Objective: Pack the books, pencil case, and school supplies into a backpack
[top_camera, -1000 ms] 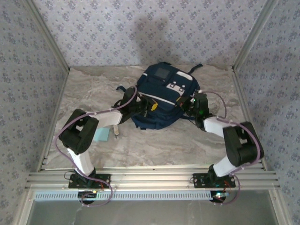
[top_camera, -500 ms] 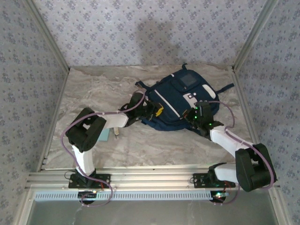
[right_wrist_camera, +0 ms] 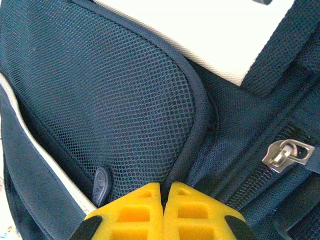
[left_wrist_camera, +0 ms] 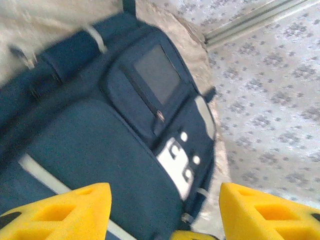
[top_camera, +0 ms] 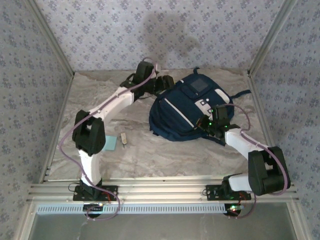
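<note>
Between the left fingers [left_wrist_camera: 65, 212] the gap is free. Just ahead of and below them lies the backpack [top_camera: 187, 110], barring a straight advance. The patterned wall [top_camera: 100, 35] stands close behind them. The right fingers [right_wrist_camera: 150, 210] are pressed together on the piping of the mesh pocket [right_wrist_camera: 115, 100], with fabric close on every side and a zip pull [right_wrist_camera: 285, 152] to their right. On the near side of both lies bare tabletop [top_camera: 160, 150], open to passage. Only the light-blue pad [top_camera: 107, 144] and the small beige block [top_camera: 123, 140] interrupt it.
</note>
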You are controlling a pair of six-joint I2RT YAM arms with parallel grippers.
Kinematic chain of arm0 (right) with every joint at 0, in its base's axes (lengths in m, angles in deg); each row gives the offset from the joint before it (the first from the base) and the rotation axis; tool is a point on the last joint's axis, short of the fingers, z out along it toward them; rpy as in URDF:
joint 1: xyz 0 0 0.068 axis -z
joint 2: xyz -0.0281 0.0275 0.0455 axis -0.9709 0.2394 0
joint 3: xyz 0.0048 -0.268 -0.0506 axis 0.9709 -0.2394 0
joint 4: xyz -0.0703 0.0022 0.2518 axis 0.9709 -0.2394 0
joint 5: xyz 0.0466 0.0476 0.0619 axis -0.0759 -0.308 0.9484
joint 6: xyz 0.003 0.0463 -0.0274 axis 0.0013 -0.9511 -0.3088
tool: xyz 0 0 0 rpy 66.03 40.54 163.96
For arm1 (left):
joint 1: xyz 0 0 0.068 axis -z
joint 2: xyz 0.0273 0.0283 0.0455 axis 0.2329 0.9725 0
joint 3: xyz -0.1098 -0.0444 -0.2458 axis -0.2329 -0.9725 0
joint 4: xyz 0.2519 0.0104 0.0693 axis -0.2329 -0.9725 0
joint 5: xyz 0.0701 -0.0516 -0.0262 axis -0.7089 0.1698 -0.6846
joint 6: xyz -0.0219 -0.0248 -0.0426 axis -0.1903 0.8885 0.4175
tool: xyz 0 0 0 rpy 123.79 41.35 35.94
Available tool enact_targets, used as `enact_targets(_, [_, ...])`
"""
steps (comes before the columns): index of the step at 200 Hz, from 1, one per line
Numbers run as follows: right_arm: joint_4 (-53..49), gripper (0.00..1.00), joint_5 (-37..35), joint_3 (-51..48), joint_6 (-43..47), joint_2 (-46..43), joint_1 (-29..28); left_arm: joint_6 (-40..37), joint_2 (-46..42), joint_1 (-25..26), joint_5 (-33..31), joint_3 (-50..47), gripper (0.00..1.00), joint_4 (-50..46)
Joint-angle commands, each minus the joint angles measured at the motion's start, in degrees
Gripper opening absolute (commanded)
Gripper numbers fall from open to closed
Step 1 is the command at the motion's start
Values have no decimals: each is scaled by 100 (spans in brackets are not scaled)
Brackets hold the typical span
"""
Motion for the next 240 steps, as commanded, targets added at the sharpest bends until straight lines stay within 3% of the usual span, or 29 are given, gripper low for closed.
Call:
enact_targets(1, [-185,0,374,71,528,125,16,-1387,937,-133,-221,780,59,-1630])
enact_targets(38, [-182,0,389,161,637,382,83,-2030,2446,-156,-147,2787,59,-2948])
enact_targets(56, [-195,0,233,274,863,546,117,-2024,2824,-145,206,3149,59,-3130])
enact_targets(91, [-37,0,82,597,952,937,273,-1889,2490,-69,467,2262,55,-2531])
enact_targets(101, [-50,0,23,744,1010,1087,306,-1845,2319,-68,512,1910,49,-2343])
enact_targets(126, [-61,0,-109,1315,1311,1480,357,-1511,1879,-102,743,812,20,-1898])
enact_targets(140, [-156,0,-122,1757,1467,1789,372,-1153,1366,-108,919,-225,16,-1354])
enact_targets(173, [-332,0,-64,2632,1677,2449,365,-382,-83,-54,910,-2395,16,-184])
enact_targets(209, [-496,0,172,3541,1878,3109,301,-104,-1073,325,1006,-3170,18,-118])
enact_targets(225, [-523,0,307,3854,2025,3340,247,-253,-1265,523,1043,-3021,28,-418])
enact_targets(240, [-567,0,445,4102,2142,3504,200,-604,-1371,556,813,-2608,46,-955])
